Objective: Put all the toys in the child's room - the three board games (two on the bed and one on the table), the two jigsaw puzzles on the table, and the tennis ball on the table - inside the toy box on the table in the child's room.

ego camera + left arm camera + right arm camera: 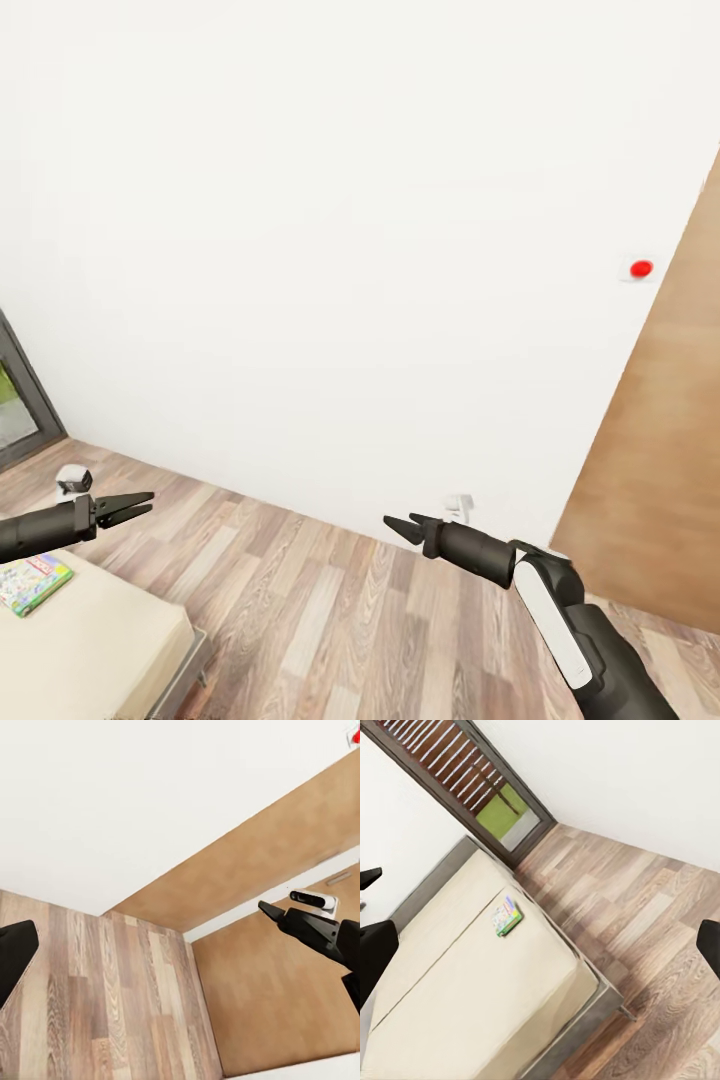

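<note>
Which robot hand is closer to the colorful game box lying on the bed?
Left. The left gripper hangs just above and beside the board game on the bed. The right gripper is much farther away, out over the wood floor.

Bedroom (bed, plank floor)
</note>
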Tool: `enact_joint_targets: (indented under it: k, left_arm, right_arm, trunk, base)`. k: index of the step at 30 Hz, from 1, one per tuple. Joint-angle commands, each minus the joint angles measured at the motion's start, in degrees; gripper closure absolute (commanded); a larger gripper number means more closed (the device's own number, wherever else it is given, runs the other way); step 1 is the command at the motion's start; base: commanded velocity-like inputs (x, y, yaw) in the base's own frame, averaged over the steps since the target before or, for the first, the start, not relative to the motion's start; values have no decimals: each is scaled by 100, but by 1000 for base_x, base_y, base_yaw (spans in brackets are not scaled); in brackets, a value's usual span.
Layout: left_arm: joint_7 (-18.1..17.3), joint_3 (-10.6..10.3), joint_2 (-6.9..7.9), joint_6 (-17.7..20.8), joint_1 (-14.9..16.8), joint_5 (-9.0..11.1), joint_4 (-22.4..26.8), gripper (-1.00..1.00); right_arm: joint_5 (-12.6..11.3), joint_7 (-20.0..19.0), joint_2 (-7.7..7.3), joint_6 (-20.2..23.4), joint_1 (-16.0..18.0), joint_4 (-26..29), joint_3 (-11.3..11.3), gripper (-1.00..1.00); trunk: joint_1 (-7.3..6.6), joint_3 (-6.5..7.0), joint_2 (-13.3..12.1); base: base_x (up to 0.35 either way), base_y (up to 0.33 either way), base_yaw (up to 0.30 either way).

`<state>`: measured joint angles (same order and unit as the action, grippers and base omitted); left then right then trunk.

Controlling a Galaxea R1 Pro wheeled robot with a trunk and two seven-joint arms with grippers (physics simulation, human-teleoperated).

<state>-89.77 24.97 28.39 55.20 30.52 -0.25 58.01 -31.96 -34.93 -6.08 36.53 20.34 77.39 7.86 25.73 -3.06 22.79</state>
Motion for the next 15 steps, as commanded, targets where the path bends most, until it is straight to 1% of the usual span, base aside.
enact_joint_targets:
  k: [1, 6, 15]
  left_arm:
    - [-23, -1, 0, 61, 6, -4, 0, -100]
    - [-23, -1, 0, 61, 6, -3, 0, -100]
    - [-23, -1, 0, 61, 6, -7, 0, -100]
  right_arm:
    - [-40, 12, -5, 39, 5, 5, 3, -100]
    - [-39, 12, -6, 39, 5, 4, 5, -100]
    - [-45, 38, -3, 39, 5, 6, 4, -100]
  trunk:
    - [5, -13, 13]
    - [5, -13, 13]
    - [5, -13, 13]
  base:
    - [129, 0, 292]
    - [77, 0, 292]
    - [12, 0, 292]
